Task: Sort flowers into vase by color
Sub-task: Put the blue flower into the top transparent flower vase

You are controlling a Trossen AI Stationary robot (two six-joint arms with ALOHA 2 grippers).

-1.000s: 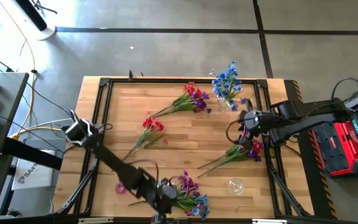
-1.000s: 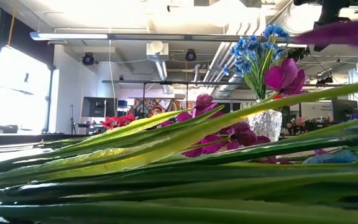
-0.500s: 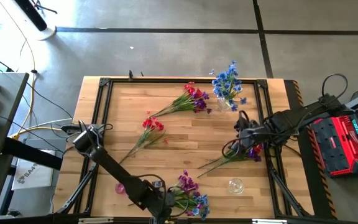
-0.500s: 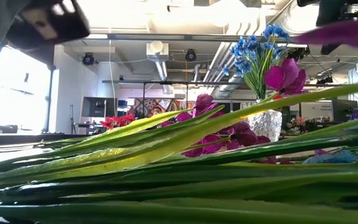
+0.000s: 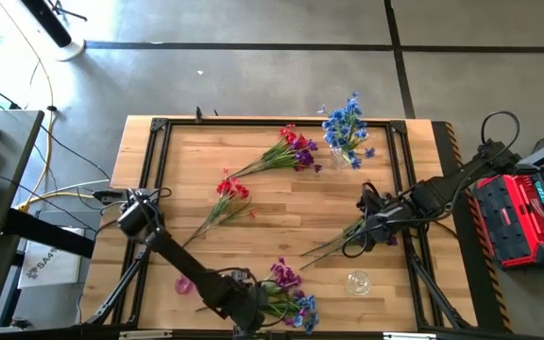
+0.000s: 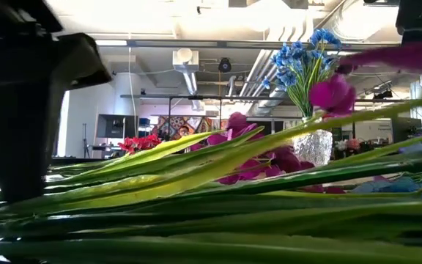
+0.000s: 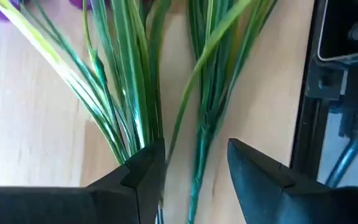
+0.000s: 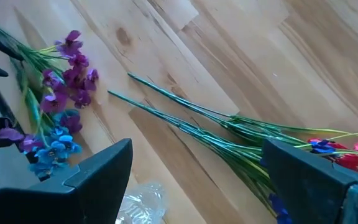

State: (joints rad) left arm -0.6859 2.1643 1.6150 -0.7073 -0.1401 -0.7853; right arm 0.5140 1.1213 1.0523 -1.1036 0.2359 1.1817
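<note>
On the butcher-block wooden table (image 5: 281,203), black-framed, artificial flower sprays lie scattered. Far right: clear faceted glass vase (image 5: 347,154) holding blue blossoms (image 5: 346,121). Near edge: purple-and-blue spray bundle (image 5: 289,295), with the left gripper (image 7: 194,171) over its green stems (image 7: 126,93), fingers parted, stems between them, not clamped. Right side: right gripper (image 8: 194,165) spread wide, empty, above a mixed purple spray (image 5: 348,236). Red sprays (image 5: 231,188) lie mid-table.
</note>
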